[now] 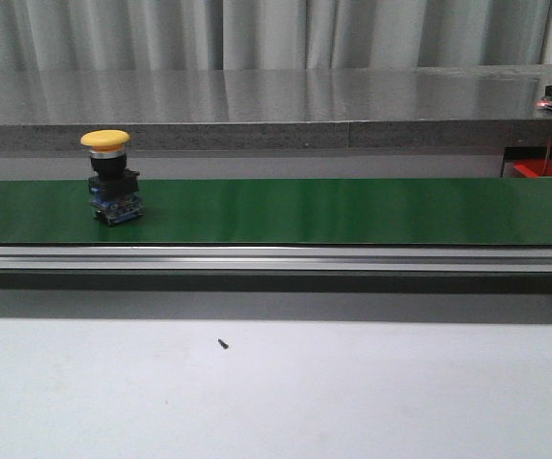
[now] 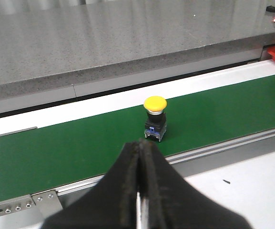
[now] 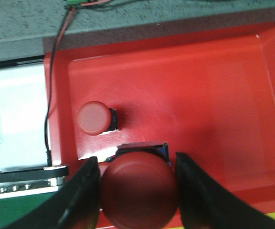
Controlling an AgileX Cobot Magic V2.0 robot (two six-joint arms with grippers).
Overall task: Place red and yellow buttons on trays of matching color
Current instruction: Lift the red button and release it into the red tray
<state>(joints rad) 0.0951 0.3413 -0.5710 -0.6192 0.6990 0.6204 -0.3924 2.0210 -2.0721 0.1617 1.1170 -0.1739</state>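
- Left gripper (image 2: 139, 191) is held back and well up in front of the green conveyor belt (image 2: 80, 148), pointing across it; its fingers (image 2: 123, 186) are pressed together with nothing between them.
- Right gripper (image 3: 138, 191) is hanging above the red tray (image 3: 199, 95), looking down at a slant; its fingers (image 3: 82, 191) are pinching a red button (image 3: 139, 191) on either side of the cap.
- Neither arm is showing in the front view.
- Yellow buttons, count 1: the yellow button (image 1: 110, 177) is standing upright on the belt, toward its left end in the front view, cap up, black and blue body beneath. It is sitting well beyond the left fingertips, not touching them.
- Red buttons, count at least 2: the held one, plus a second red button (image 3: 96, 118) standing upright on the tray floor, near one tray wall, and what looks like a third partly hidden behind the gripper.
- Trays, count 1 fully seen: red. A yellow strip is showing at a corner of the right wrist view; cannot tell what it is.
- A small dark speck (image 1: 223, 343) is lying on the white worktop (image 1: 352, 392) in front of the belt.
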